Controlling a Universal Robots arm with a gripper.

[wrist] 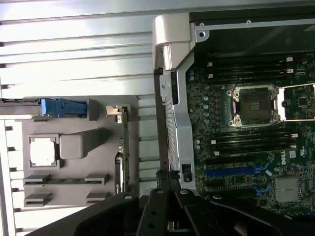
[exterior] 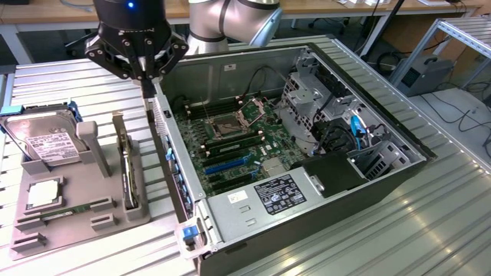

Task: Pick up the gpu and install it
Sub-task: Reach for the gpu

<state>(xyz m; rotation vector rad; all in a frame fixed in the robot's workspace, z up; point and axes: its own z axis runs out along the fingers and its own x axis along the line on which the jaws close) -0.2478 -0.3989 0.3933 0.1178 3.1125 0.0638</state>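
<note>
A ribbed silvery metal table (exterior: 69, 86) spreads across the foreground, wooden desks (exterior: 46, 12) stand behind, and cables (exterior: 449, 109) trail over the pale floor (exterior: 475, 132).

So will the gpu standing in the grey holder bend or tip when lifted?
The gpu is probably stiff: it stands straight on its thin edge in the holder. Freed from the slot it would likely tip, being so thin. Its metal bracket may make that end heavier.

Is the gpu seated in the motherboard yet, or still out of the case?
Out. The gpu stands on edge in the grey holder beside the case; the blue slots inside are bare.
</note>
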